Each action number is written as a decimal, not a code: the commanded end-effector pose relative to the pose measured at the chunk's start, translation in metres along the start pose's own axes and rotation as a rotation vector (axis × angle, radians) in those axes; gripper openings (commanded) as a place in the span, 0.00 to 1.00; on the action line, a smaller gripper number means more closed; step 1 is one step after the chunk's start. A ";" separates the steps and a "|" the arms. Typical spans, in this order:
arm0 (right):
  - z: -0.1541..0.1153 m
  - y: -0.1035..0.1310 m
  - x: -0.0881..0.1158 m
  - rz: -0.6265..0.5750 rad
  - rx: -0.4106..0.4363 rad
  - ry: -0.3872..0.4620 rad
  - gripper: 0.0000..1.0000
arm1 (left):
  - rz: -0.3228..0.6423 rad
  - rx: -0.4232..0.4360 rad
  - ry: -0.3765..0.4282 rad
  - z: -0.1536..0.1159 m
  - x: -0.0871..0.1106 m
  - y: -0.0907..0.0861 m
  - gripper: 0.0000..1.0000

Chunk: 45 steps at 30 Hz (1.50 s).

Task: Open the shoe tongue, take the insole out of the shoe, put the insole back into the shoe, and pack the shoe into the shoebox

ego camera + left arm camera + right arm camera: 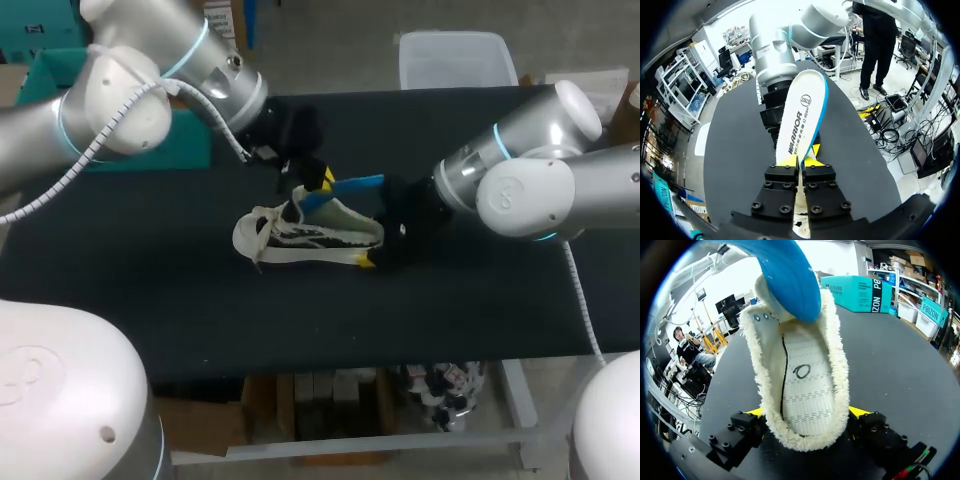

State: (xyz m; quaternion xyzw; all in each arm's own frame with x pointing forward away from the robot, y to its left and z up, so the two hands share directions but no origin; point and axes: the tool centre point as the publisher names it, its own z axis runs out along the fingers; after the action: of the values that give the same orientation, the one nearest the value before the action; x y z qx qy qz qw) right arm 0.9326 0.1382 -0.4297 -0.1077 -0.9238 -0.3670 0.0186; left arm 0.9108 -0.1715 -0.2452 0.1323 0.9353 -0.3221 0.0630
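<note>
A white shoe (305, 236) with a fleecy lining stands on its sole in the middle of the black table (150, 300). My left gripper (318, 182) hovers over its opening, shut on one end of the insole (347, 190). In the left wrist view the insole (801, 112), white on top with a blue edge, sticks out ahead of the gripper (800, 161). My right gripper (383, 247) is at the heel. Its fingers stand wide open either side of the shoe (800, 385), with the heel between them (809, 412). The insole's blue underside (785, 275) hangs over the shoe's opening.
A teal box (185, 140) stands at the table's back left, behind my left arm; it also shows past the shoe in the right wrist view (855, 292). Bare black tabletop lies in front of the shoe.
</note>
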 end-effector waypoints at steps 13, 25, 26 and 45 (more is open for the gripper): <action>-0.066 0.012 0.002 -0.021 0.101 -0.078 1.00 | 0.000 0.203 0.064 -0.038 0.005 -0.034 0.00; -0.098 0.050 -0.007 -0.097 0.218 -0.122 1.00 | -0.028 0.338 0.087 -0.075 0.016 -0.045 0.00; -0.097 0.054 -0.008 -0.103 0.233 -0.123 1.00 | -0.036 0.349 0.090 -0.078 0.016 -0.044 0.00; -0.059 0.107 -0.026 -0.199 0.480 -0.140 1.00 | -0.120 0.459 0.053 -0.132 0.028 -0.009 0.00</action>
State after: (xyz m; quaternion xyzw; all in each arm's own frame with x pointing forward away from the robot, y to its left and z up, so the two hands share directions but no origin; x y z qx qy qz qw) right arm 0.9720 0.1585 -0.3136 -0.0314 -0.9786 -0.1933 -0.0632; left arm 0.8850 -0.1003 -0.1424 0.1019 0.8470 -0.5213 -0.0212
